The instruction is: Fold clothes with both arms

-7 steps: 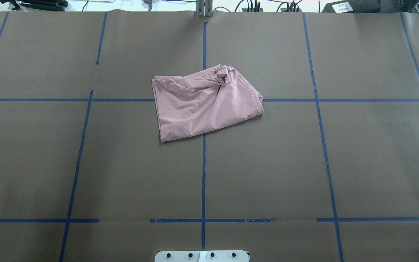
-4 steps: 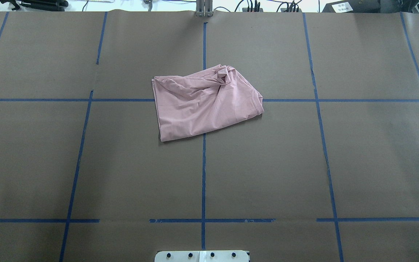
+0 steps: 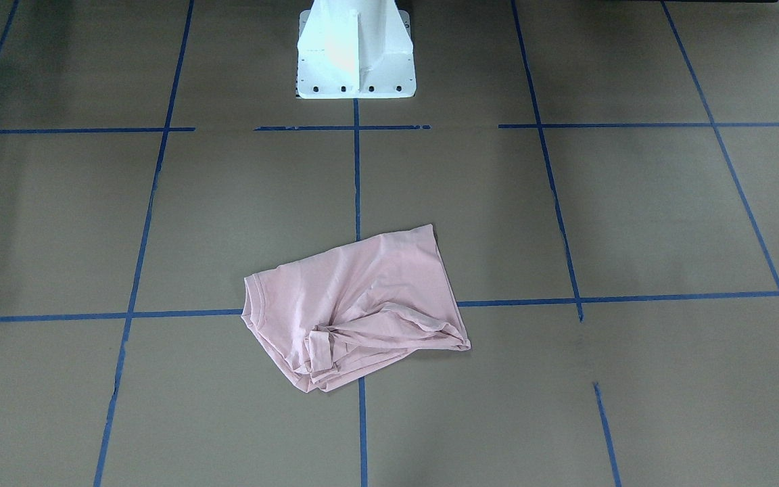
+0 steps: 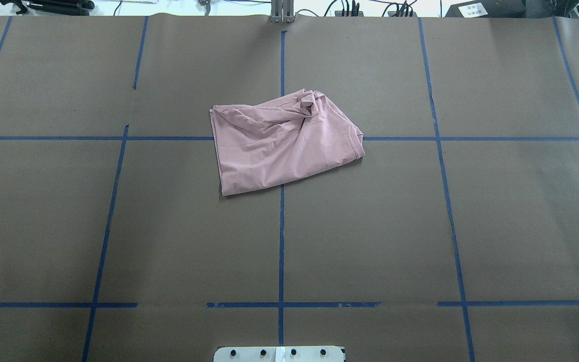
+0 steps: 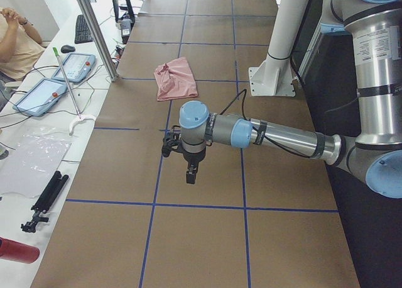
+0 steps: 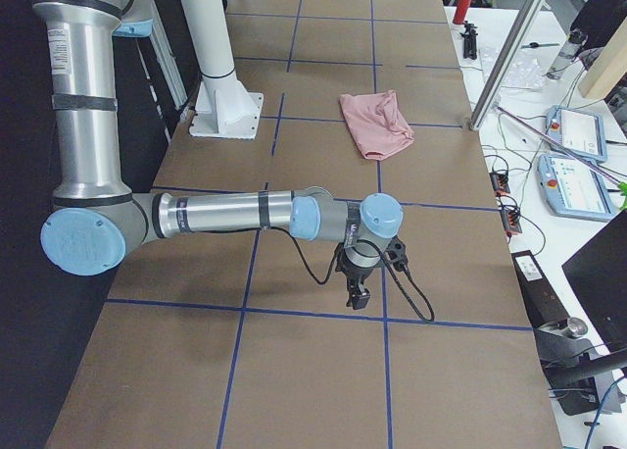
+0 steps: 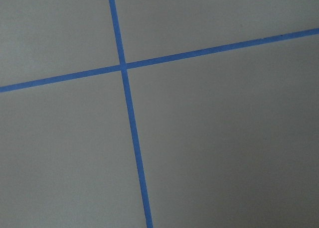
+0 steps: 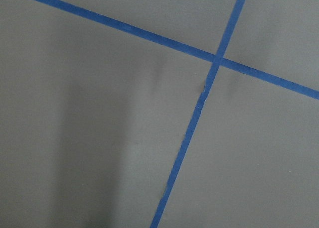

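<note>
Near the middle of the counter [image 4: 169, 226], the pink T-shirt [image 4: 279, 146] lies crumpled, well apart from both arms. Whether the jaws of the left arm [image 5: 282, 136] or the right arm [image 6: 216, 214] are open, I cannot tell. Pinching the bunched far edge could catch several layers and skew the fold.

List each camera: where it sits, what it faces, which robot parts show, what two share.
Front-facing: across the table, facing the robot; white pedestal shows.
Overhead: behind the robot, looking down; base plate only.
Exterior left: table's left end; left arm, left gripper.
Exterior right: opposite end; right arm, right gripper.
Left wrist: down at tape cross; no body.
Right wrist: likewise.
Shared: front-facing and overhead both show the T-shirt.
</note>
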Controlling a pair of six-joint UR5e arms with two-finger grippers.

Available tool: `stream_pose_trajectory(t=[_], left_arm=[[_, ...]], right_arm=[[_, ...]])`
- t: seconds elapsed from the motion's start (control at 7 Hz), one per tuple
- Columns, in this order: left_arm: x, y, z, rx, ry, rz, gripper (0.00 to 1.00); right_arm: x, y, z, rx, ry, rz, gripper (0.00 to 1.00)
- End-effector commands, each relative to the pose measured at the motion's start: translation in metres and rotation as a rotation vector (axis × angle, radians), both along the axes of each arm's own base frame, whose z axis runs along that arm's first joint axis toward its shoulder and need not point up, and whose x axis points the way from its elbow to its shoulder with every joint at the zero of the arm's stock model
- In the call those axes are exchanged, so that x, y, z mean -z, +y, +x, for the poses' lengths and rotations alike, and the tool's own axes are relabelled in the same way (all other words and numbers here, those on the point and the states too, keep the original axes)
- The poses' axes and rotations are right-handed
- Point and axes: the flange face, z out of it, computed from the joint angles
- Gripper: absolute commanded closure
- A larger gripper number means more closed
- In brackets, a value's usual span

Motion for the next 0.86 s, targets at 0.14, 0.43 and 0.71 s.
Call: stream_pose_trajectory(t=[0.14,0.43,0.71], left_arm=[[-0.043,0.010,-0.045,-0.059,0.001,0.050,0.00],[-0.037,0.005,-0.051,-0.048,-0.004,0.066,0.00],[-0.029,0.002,-0.050,-0.047,0.000,0.084,0.00]], right_arm=[[-0.007,0.011,0.003,-0.023,-0.012,0.053,0.00],[-0.005,0.015,0.001,-0.128,-0.039,0.034,0.00],[-0.005,0.017,-0.002,-0.127,-0.084,0.044,0.00]])
